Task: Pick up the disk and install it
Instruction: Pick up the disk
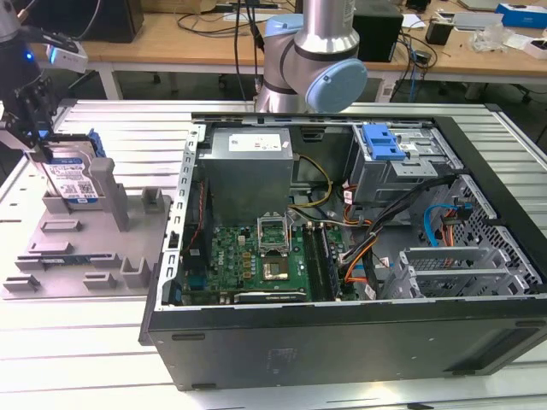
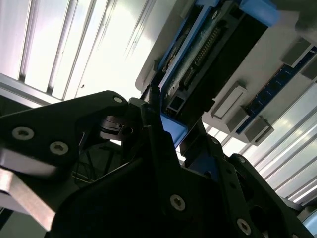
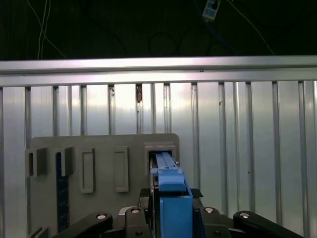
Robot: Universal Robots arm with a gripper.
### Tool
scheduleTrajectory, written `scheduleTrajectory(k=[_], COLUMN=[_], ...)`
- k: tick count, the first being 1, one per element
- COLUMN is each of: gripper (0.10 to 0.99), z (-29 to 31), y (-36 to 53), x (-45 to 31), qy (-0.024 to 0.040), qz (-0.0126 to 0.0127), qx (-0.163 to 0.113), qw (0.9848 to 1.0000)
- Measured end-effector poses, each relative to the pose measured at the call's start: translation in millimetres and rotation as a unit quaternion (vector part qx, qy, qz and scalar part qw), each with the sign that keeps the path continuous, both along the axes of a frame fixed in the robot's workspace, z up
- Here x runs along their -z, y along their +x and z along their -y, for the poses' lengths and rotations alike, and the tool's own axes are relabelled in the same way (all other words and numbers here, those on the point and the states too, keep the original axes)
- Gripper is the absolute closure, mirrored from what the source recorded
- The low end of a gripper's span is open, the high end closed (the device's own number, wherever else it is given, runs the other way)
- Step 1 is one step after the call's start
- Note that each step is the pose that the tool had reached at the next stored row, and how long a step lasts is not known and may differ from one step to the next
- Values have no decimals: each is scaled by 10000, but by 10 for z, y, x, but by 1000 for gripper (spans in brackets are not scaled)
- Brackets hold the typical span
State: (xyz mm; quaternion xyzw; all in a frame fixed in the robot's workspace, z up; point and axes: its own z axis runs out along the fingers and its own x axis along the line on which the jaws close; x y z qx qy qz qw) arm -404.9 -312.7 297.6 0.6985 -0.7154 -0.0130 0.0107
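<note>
Gripper hangs straight above the disk, which stands on its thin edge in a slot of the grey fixture tray. That is the relation that matters here: the disk lies directly below the fingertips, along the gripper's own approach line. In the first wrist view the blue bracket edge of the disk runs straight out from between the fingers and down into the rectangular slot of the tray. The disk's broad faces are turned toward the two fingers and its narrow edge points up at the wrist. The fingers sit hard against both sides of the blue bracket with no gap showing, so I judge them clamped on the disk rather than merely straddling it. The second wrist view agrees: one slim finger lies flat along the disk, beside the connector end. The lower part of the disk appears to be seated in the tray, so it does not look lifted out yet. In the exterior view the hold falls near the end of the disk's upper edge toward that view's left, and the rest of the disk stretches away from the gripper toward that view's right. The open computer case, with its silver drive cage and blue tab, lies well apart from the gripper on that same side, across the slatted metal table.
</note>
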Motion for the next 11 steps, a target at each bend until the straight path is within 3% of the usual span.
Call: scheduleTrajectory(k=[11], gripper=[718], z=[0], y=[-2], x=[14], qy=[-1], qz=[-1], qx=[0], qw=[10000])
